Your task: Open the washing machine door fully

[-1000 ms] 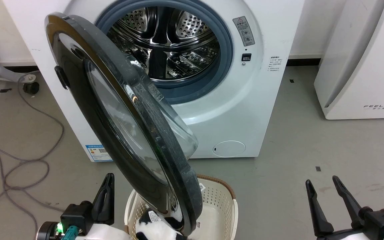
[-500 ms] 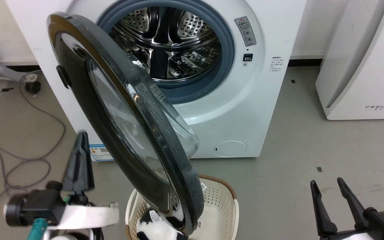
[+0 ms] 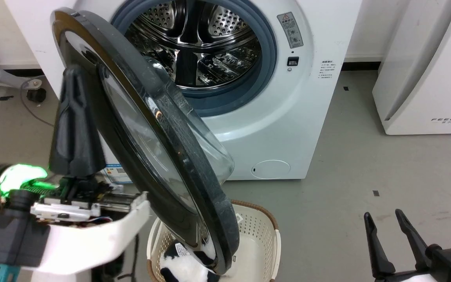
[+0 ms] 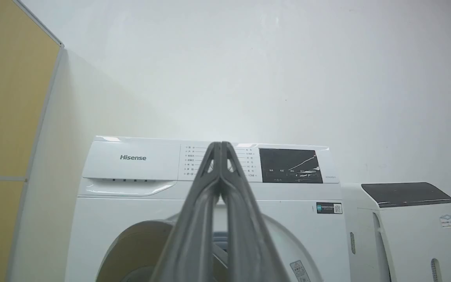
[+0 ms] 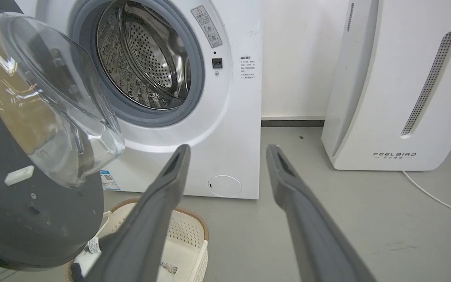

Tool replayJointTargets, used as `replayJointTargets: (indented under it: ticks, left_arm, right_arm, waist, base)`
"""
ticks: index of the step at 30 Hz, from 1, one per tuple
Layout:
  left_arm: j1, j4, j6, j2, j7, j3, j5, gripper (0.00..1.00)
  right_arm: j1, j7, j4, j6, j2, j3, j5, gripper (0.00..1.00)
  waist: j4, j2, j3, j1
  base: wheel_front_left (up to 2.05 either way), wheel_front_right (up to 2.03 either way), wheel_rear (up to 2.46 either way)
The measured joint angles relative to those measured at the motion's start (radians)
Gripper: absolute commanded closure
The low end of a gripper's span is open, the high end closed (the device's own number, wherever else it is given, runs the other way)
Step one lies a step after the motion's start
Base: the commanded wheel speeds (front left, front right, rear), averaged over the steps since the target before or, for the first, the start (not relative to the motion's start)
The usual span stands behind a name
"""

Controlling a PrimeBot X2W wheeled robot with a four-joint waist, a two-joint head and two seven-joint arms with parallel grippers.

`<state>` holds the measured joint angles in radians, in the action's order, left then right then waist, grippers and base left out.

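Hanging partway open off the left side of the washing machine [image 3: 272,129]: the washing machine door [image 3: 151,149], with the drum mouth uncovered and the glass bowl bulging back toward the washer's front. Free edge of the door out over a laundry basket [image 3: 266,223] on the floor before the washer.

Left gripper [image 3: 73,76] raised in front of the washer's left side, fingers pressed together tip to tip, nothing between them. From the head, overlapping the door's black outer ring; touching or not, cannot tell. From the left wrist, aimed at the washer's control panel [image 4: 163,160].

Right gripper [image 3: 382,214] low, well out in front of the washer and to its right. Fingers spread wide apart, empty, touching nothing.
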<state>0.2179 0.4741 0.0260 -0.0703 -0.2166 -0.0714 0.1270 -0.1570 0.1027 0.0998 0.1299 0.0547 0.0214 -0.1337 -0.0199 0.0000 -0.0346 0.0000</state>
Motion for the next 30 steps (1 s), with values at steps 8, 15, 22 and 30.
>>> replayJointTargets:
  ticks: [8,15,22,30]
  left_arm:
    - [0.032,0.105,-0.021,0.014,0.117,-0.214,0.047,1.0]
    - [-0.034,0.121,-0.012,0.018,0.241,-0.385,0.111,1.0]
    - [-0.13,0.077,-0.054,0.006,0.351,-0.538,0.169,1.0]
    - [-0.202,-0.047,-0.063,-0.05,0.424,-0.587,0.19,1.0]
  right_arm:
    - [0.001,0.001,-0.012,0.0,0.0,0.0,-0.007,0.0]
    - [0.0,-0.002,-0.016,0.0,0.0,0.004,-0.005,0.0]
    - [0.002,-0.004,-0.018,0.0,0.0,0.001,-0.005,0.0]
    - [0.004,-0.004,-0.03,0.0,0.0,-0.003,-0.006,0.0]
  waist:
    - [-0.004,0.0,0.004,0.0]
    - [-0.004,0.0,0.007,0.0]
    - [-0.008,0.0,-0.005,0.0]
    - [-0.014,0.0,-0.019,0.0]
  base:
    - [0.0,0.0,0.0]
    - [0.0,0.0,0.0]
    - [0.0,0.0,0.0]
    - [0.0,0.0,0.0]
